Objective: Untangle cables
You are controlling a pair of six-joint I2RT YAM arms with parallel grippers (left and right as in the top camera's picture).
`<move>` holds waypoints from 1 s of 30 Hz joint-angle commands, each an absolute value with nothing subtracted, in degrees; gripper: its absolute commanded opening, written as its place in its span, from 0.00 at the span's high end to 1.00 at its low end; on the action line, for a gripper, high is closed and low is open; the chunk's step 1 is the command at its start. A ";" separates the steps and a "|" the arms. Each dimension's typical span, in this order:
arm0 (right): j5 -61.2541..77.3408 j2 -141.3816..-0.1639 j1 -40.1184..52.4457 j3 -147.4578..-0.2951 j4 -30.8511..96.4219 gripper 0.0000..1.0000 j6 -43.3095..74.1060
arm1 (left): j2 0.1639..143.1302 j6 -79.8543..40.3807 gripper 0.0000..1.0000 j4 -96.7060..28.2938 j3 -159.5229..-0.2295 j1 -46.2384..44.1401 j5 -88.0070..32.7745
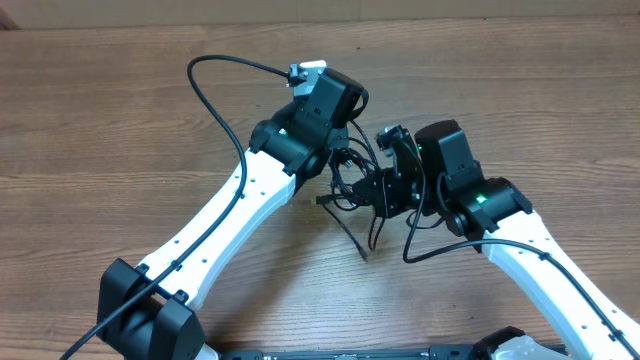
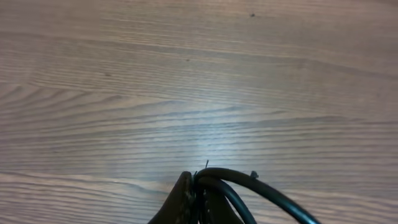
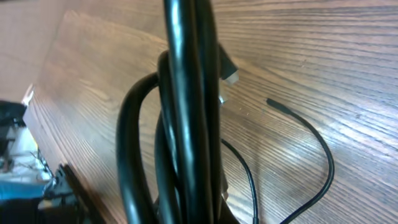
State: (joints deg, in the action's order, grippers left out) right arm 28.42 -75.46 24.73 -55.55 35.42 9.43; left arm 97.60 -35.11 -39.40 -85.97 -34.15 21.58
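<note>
The cables (image 1: 352,180) are a small black bundle held up between my two grippers at the table's middle. One thin strand (image 1: 356,240) hangs down toward the front. My left gripper (image 1: 338,152) is shut on black cords (image 2: 249,186), which curve out to the right of its fingertips (image 2: 198,186). My right gripper (image 1: 385,190) is shut on several cords (image 3: 186,112) that run straight up across its view and hide the fingers (image 3: 205,211). A silver plug (image 3: 230,76) sticks out of that bundle. A thin strand with a loose black end (image 3: 277,104) loops over the wood.
The wooden table (image 1: 120,120) lies all around. A thick black arm wire (image 1: 215,100) arches over the left arm and another (image 1: 430,250) loops by the right arm. The table's edge and some gear (image 3: 15,155) show at the left of the right wrist view.
</note>
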 commanded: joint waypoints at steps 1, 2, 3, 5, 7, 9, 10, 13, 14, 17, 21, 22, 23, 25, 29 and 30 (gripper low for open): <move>31.83 -73.63 25.02 -52.64 40.07 0.96 6.15 | 95.72 -38.98 0.96 -35.70 -89.89 -28.77 24.08; 29.87 -73.63 25.02 -52.64 37.80 0.96 6.15 | 95.77 -36.32 0.96 -36.69 -89.89 -28.80 13.56; 29.15 -73.63 25.02 -52.64 36.36 0.96 6.15 | 95.77 -35.14 0.96 -37.32 -89.89 -28.80 9.54; 25.74 -73.63 25.02 -52.64 31.81 0.96 7.14 | 95.77 -31.44 0.96 -39.66 -89.89 -28.80 0.14; 17.89 -73.63 25.02 -52.64 28.27 0.96 9.85 | 95.77 -27.86 0.96 -43.03 -89.89 -28.71 -5.37; 7.84 -73.69 25.02 -52.62 26.63 0.96 12.67 | 95.74 -25.28 0.96 -46.96 -89.91 -28.40 -6.26; 3.51 -73.82 25.02 -52.62 26.33 0.96 13.89 | 95.74 -24.23 0.96 -48.97 -89.91 -28.14 -6.44; -5.63 -74.96 25.02 -52.58 26.13 0.96 16.75 | 95.74 -20.49 0.96 -52.58 -90.24 -26.83 -13.41; -5.69 -75.81 25.02 -52.58 26.44 0.96 16.73 | 95.72 -18.61 0.96 -52.75 -90.30 -26.00 -18.24; -4.80 -78.15 25.04 -52.58 28.51 0.96 16.71 | 95.55 -13.69 0.96 -50.74 -90.30 -22.96 -32.23; 9.30 -79.29 25.04 -52.58 30.02 0.96 13.13 | 95.50 -12.97 0.95 -48.64 -90.28 -17.67 -31.22; 14.66 -79.00 25.04 -52.58 29.06 0.96 11.68 | 95.50 -13.91 0.81 -48.88 -90.26 -16.82 -27.42; 16.49 -78.85 25.04 -52.58 28.47 0.96 11.70 | 95.50 -14.41 0.63 -49.08 -90.26 -16.45 -24.99; 19.14 -78.52 25.02 -52.58 27.14 0.96 11.70 | 95.50 -14.85 0.44 -49.54 -90.24 -16.10 -19.55; 23.68 -78.22 25.02 -52.60 26.30 0.96 11.79 | 95.57 -18.15 0.02 -50.70 -90.13 -16.91 -9.58; 23.68 -78.22 25.02 -52.60 26.57 0.96 11.99 | 95.57 -18.50 0.01 -50.96 -90.11 -17.32 -10.04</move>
